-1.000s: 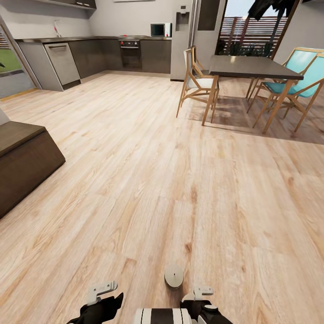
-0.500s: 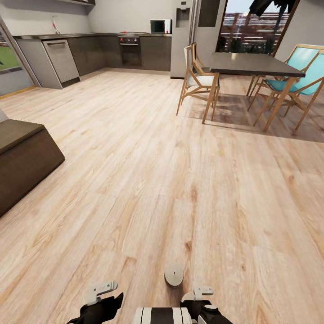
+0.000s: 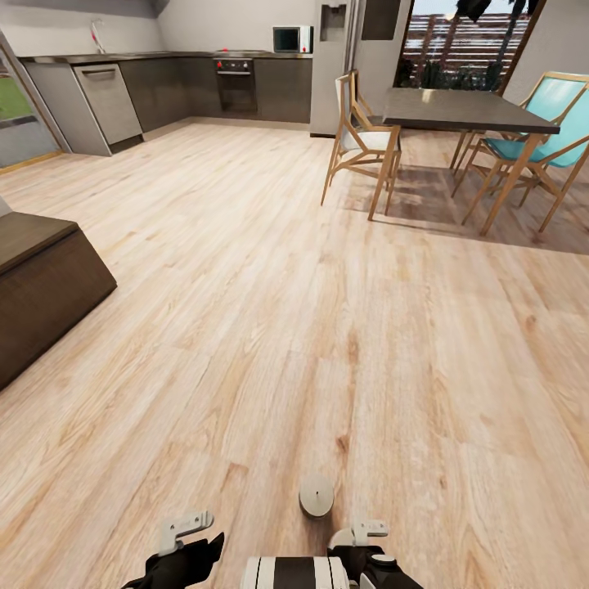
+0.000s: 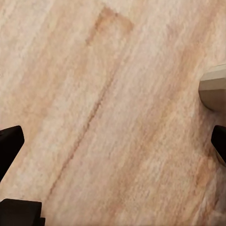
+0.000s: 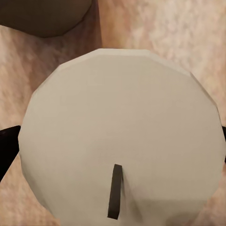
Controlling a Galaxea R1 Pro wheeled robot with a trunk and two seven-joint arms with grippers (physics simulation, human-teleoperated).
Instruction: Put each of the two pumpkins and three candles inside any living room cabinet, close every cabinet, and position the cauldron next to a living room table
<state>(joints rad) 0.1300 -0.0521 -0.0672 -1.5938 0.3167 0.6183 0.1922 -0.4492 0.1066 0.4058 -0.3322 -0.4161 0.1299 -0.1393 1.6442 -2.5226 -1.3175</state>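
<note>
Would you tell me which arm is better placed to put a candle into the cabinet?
Probably the right: its gripper has the candle between its fingers, while the left gripper is open over bare floor.

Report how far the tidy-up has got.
Nothing looks finished yet. In hand: one candle held in the right gripper; the left gripper is open over the floor. Left: putting it into the cabinet, closing up, and everything else on the list.

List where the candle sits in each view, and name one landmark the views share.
Head view: candle low in the picture, just right of centre.
Left wrist view: beige piece at the frame edge, a different candle from the one in the right gripper.
Right wrist view: centre, close up, top face and wick toward the camera.
Shared landmark: the plank floor.
</note>
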